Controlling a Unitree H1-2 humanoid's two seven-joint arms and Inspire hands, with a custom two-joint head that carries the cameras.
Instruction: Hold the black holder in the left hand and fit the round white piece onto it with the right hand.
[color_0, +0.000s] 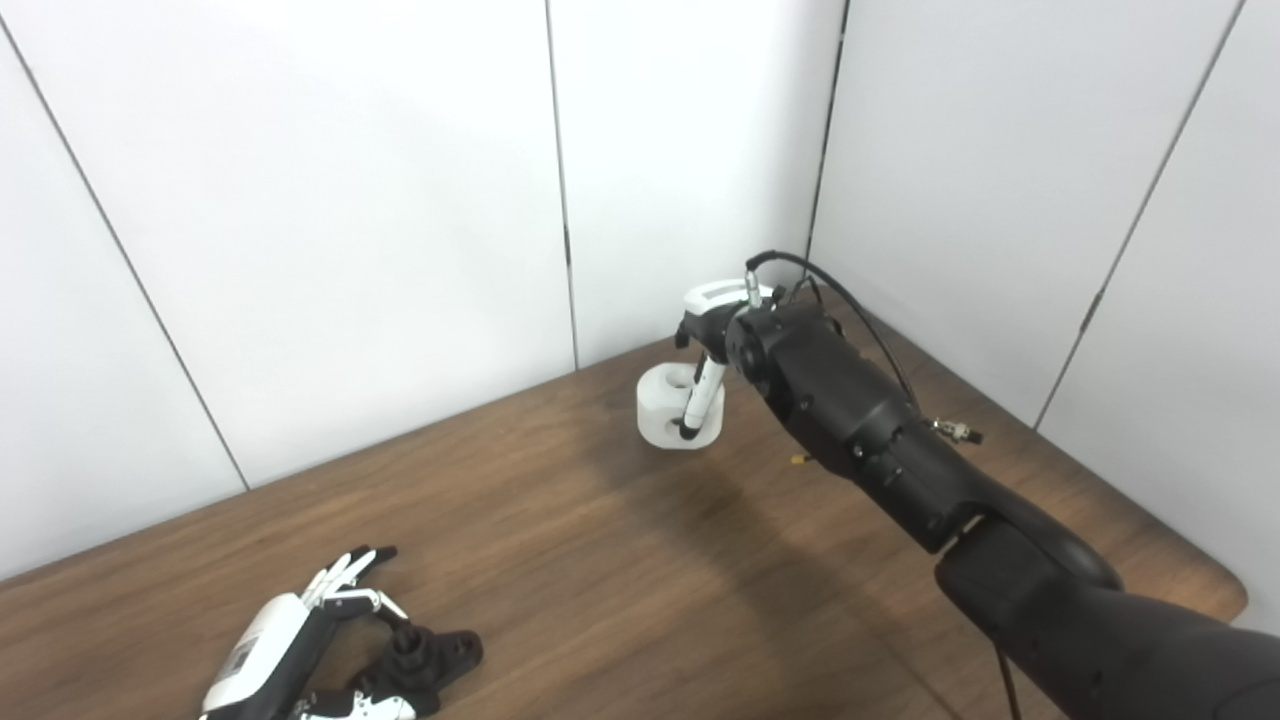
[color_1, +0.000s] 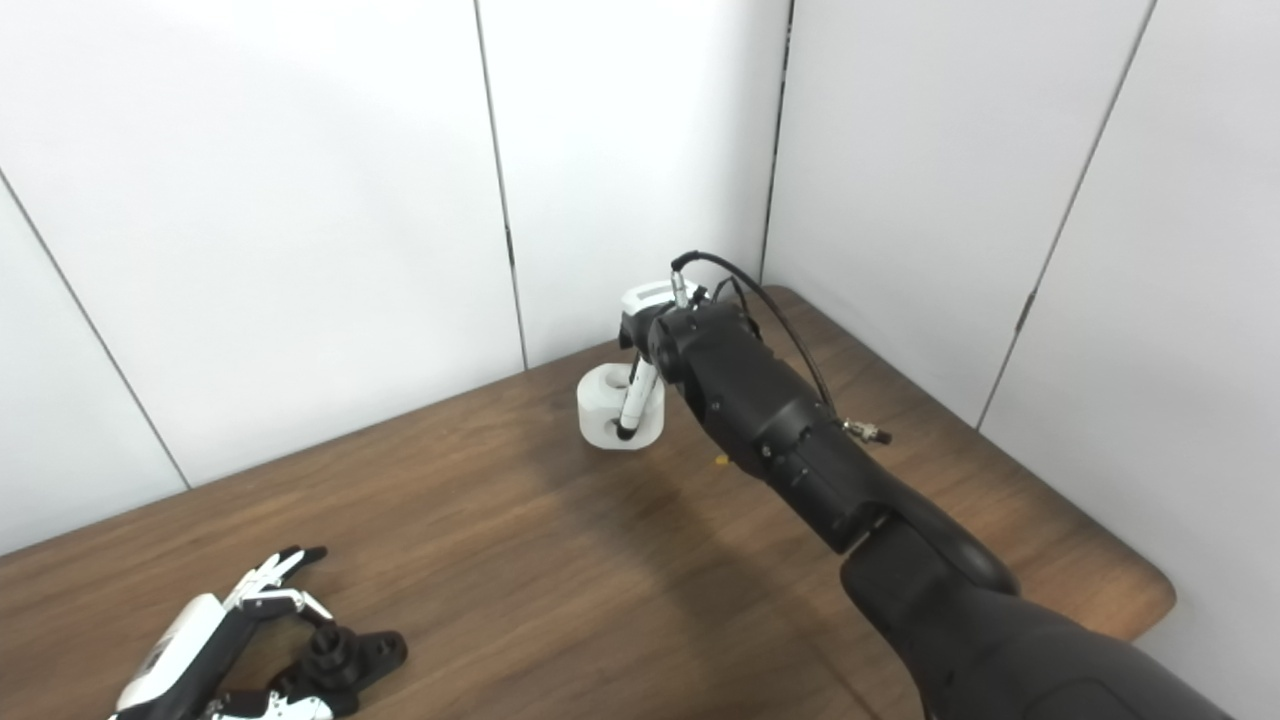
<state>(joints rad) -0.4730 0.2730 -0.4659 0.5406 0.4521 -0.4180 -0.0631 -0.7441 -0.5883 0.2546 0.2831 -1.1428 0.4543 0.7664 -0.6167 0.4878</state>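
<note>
Both views near-identical; right eye view shows more counter (color_1: 600, 560) edge at right. Wood-grain counter, rounded corner, white panel walls (color_0: 350, 200). No readable writing. Left hand (color_0: 300, 640) at near left, fingers mostly extended, beside black holder (color_0: 430, 655) on counter. Right hand (color_0: 712, 345) far back, fingers clamped on round white piece (color_0: 672, 405), seemingly just above counter.
</note>
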